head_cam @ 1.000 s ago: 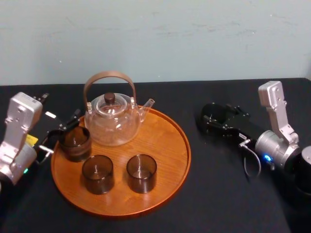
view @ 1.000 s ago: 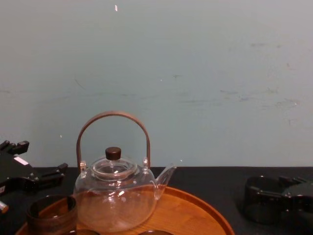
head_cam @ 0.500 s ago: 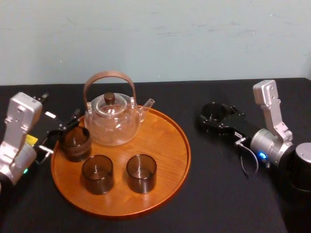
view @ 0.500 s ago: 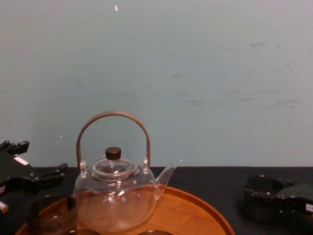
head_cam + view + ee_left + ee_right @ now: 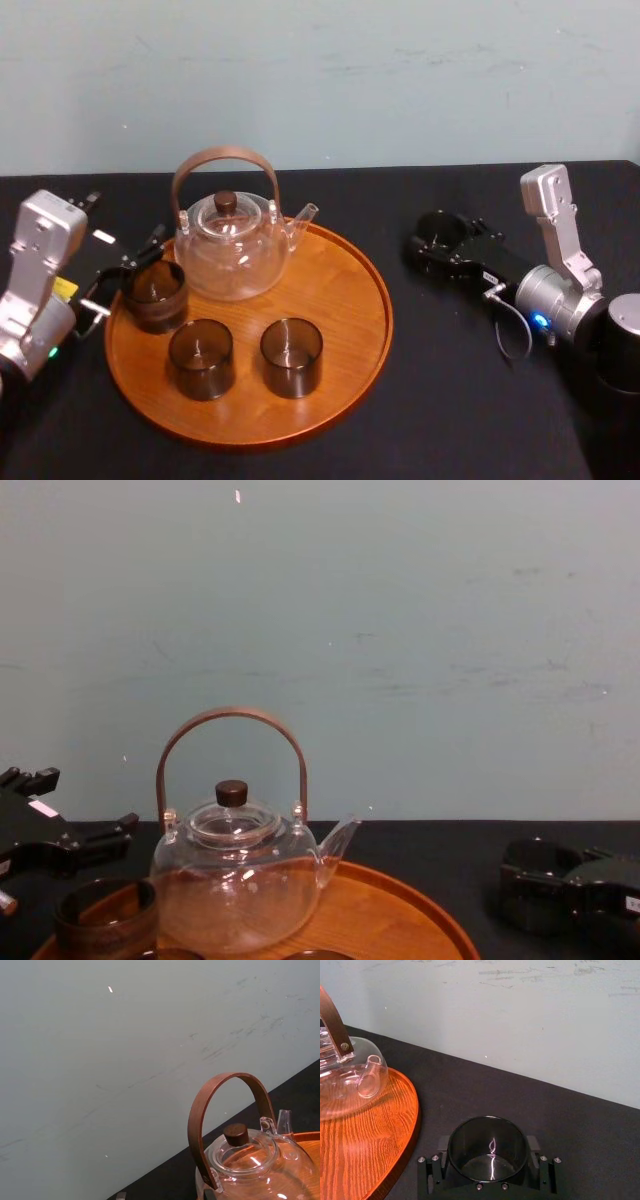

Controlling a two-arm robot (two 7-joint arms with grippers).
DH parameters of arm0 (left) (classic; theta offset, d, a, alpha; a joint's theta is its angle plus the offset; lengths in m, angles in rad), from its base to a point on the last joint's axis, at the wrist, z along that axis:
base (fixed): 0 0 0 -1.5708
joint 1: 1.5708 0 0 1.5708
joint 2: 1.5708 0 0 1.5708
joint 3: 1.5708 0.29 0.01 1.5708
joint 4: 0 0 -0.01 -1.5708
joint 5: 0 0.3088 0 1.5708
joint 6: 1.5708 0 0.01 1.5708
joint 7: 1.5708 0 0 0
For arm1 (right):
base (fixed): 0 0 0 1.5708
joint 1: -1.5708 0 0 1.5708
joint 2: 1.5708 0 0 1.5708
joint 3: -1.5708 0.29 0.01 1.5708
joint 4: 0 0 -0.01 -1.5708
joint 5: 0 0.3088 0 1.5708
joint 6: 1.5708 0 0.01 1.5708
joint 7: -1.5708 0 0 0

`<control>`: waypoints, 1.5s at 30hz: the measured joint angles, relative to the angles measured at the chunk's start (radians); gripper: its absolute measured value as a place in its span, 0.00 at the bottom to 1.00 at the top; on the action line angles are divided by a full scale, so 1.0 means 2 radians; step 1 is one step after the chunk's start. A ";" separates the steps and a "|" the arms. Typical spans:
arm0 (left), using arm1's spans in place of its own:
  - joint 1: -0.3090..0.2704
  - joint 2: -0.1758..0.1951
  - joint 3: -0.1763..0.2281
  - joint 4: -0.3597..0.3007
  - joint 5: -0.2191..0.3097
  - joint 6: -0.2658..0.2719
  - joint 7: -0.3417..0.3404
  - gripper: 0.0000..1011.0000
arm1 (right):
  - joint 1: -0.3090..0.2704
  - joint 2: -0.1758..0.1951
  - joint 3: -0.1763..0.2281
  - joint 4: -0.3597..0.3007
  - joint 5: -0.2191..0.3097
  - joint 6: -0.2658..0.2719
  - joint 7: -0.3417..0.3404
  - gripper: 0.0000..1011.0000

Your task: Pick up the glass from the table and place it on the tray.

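A dark smoky glass stands over the black table right of the tray, about a hand's width from its rim. My right gripper is shut on it. In the right wrist view the glass sits upright between the black fingers; the chest view has the same glass low at the right. At the tray's left edge my left gripper is open, its fingers beside another dark glass that stands on the tray.
A clear glass teapot with a brown arched handle stands at the back left of the tray. Two more dark glasses stand on the tray's front half. The tray's right half is bare wood.
My right arm has shifted slightly to the left, while the glass has stayed in place. The left arm and the things on the tray have not moved.
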 joint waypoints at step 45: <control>0.000 0.000 0.000 0.000 0.000 0.000 0.000 0.99 | -0.032 -0.004 -0.045 -0.100 0.006 0.005 0.026 0.90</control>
